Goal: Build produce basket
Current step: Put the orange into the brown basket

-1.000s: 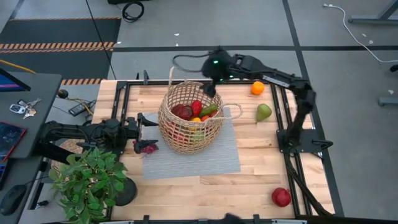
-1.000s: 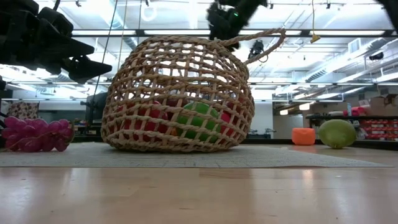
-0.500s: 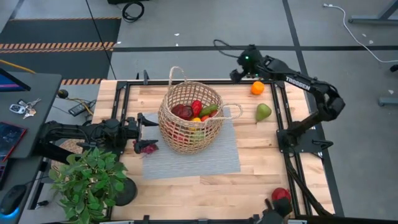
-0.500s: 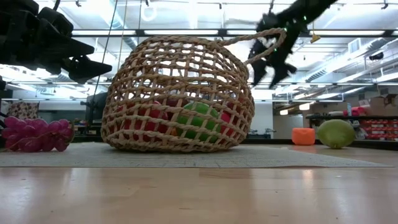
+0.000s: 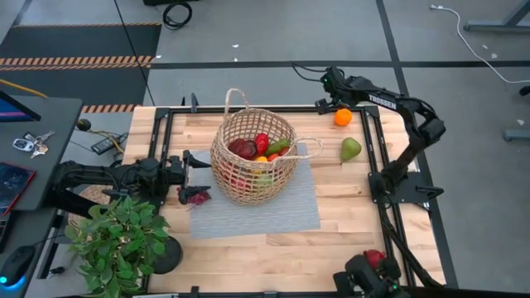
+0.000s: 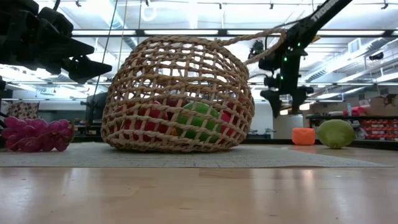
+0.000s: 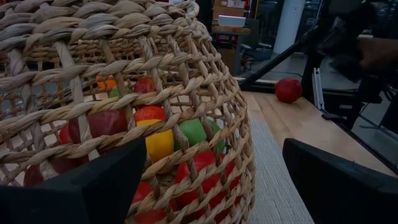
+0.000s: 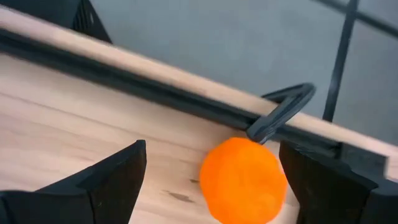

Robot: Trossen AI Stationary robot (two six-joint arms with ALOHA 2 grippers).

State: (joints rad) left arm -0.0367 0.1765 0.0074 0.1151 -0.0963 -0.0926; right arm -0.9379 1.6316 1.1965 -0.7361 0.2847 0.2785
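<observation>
Since the earlier frame the right arm has been swung away from above the basket [image 5: 253,156] to the table's far edge, and its right gripper [image 5: 325,103] is now held just beside the orange [image 5: 343,117], fingers spread wide with nothing between them; in its wrist view the orange [image 8: 244,180] is framed between the open fingers, which suggests an approach for the next pick. The basket is seated on the grey mat [image 5: 281,207] at mid-table, already loaded with red, yellow and green produce [image 7: 154,138]. The left gripper [image 5: 192,162] is kept fully open beside the basket's left wall, empty, above the dark-red grapes [image 5: 195,196]. A green pear [image 5: 351,149] and a red apple [image 5: 374,260] remain outside
</observation>
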